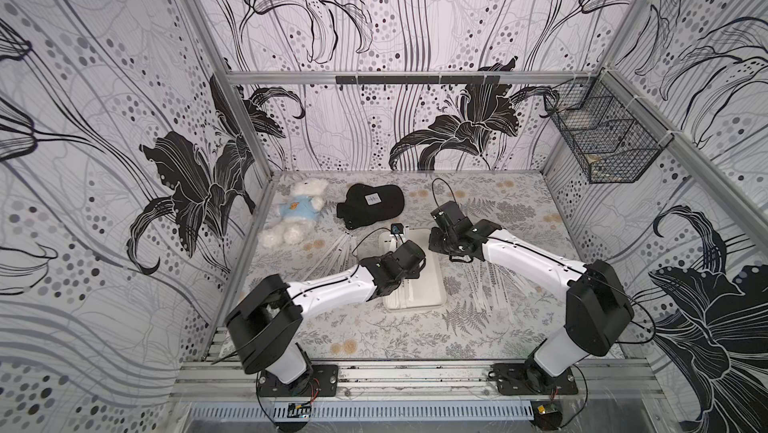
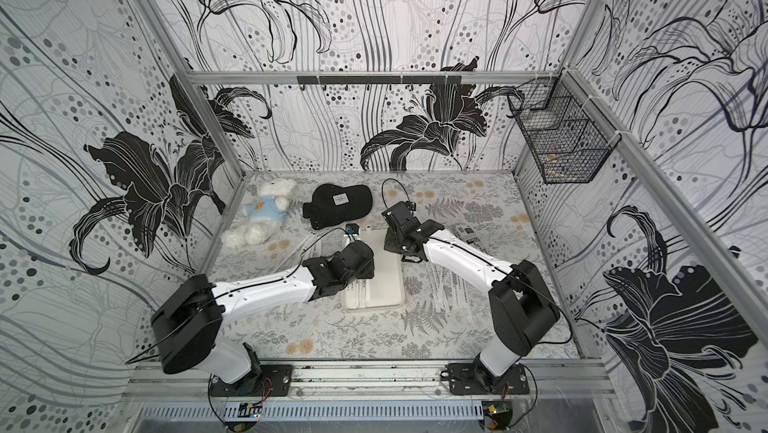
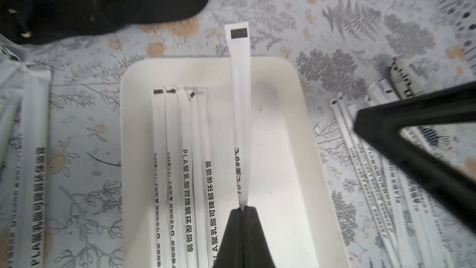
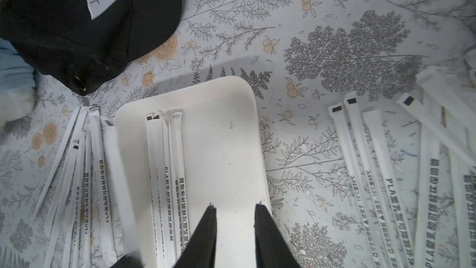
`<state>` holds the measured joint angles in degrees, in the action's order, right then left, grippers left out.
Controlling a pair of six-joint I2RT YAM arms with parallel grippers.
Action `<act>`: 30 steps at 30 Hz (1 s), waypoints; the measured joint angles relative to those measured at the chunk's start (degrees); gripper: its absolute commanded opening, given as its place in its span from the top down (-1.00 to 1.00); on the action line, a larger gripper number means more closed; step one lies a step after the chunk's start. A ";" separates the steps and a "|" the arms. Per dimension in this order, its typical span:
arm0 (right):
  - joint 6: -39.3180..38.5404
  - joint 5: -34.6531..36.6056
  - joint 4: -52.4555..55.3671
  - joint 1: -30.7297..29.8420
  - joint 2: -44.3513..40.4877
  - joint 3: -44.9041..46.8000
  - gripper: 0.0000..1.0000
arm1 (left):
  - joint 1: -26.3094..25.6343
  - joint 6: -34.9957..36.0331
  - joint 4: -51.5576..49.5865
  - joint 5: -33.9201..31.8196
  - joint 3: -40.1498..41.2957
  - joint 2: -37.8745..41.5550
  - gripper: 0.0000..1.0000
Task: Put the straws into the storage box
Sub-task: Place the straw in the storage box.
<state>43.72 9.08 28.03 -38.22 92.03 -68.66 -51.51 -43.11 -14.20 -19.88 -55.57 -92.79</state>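
My left gripper (image 3: 243, 207) is shut on one straw (image 3: 240, 104). The straw juts forward above the storage box (image 3: 280, 151), and its dark-marked end reaches past the far rim. Several straws (image 3: 185, 151) lie side by side along one side of the box's floor. My right gripper (image 4: 235, 205) hangs open over the storage box (image 4: 221, 138) with nothing between its fingers. Loose straws (image 4: 381, 163) lie fanned on the table to the right of the box, and another pile of straws (image 4: 85, 163) lies to its left. In both top views the box (image 1: 432, 285) (image 2: 390, 277) sits mid-table under both wrists.
A black cap (image 1: 370, 204) and a white teddy bear (image 1: 295, 214) lie behind the box at the back left. A short printed tube (image 2: 467, 235) rests beyond the right straw pile. A black wire basket (image 1: 602, 135) hangs on the right wall.
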 measured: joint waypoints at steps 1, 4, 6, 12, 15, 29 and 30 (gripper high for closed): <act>-0.07 0.04 0.00 0.20 -0.20 0.39 0.41 | -0.28 -0.24 0.33 0.11 -0.02 -2.03 1.00; -0.07 0.17 0.00 0.39 -0.42 1.75 0.41 | -0.57 -0.63 0.52 0.33 -0.02 -5.84 1.00; -0.07 0.15 0.00 0.39 -0.52 2.89 0.41 | -0.61 -0.66 0.52 0.33 -0.02 -6.99 1.00; -0.04 -0.02 -0.04 0.39 -0.55 4.57 0.42 | -0.63 -0.61 0.83 0.35 -0.02 -8.66 0.99; -0.07 -0.02 -0.20 0.39 -0.61 4.57 0.42 | -0.63 -0.52 0.92 0.33 -0.02 -9.73 0.93; -0.07 -0.02 -0.22 0.39 -0.61 4.57 0.42 | -0.63 0.22 0.44 0.20 -1.27 -10.88 0.64; -0.09 -0.02 -0.22 0.39 -0.61 4.57 0.42 | -0.63 0.31 0.35 0.20 -1.44 -10.88 0.63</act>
<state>43.64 9.06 27.81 -37.82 91.42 -64.10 -52.14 -42.81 -13.85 -19.68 -57.01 -103.68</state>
